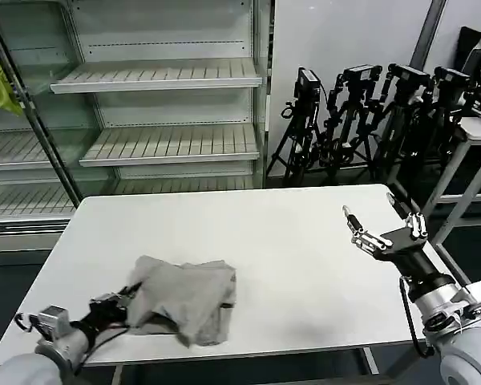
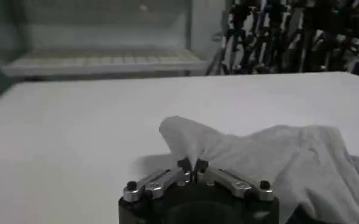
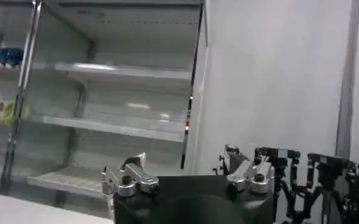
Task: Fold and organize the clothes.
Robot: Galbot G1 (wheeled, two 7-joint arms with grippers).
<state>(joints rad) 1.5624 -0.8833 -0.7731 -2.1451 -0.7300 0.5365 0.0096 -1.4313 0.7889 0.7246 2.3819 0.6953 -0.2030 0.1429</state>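
Left gripper (image 2: 192, 165) at near-left table (image 1: 305, 257) corner, pinched shut on a raised edge of the crumpled grey T-shirt (image 1: 184, 297); likely mid-fold, cloth bunched, not flat. Next: pulling the whole heap to the left table edge. Farther right, right gripper (image 1: 385, 227) hovering above the table, fingers spread, empty. Beyond, bare shelves (image 1: 160, 76)

Both arms have light grey rounded shells w/ silver metal rings at the wrist, then a black wrist block. The black-and-silver left gripper (image 2: 192, 165) has silver finger links w/ black screws and black tips. The black-and-silver right gripper (image 1: 382, 223) has the same silver links; a thin black cable loops beside its wrist.
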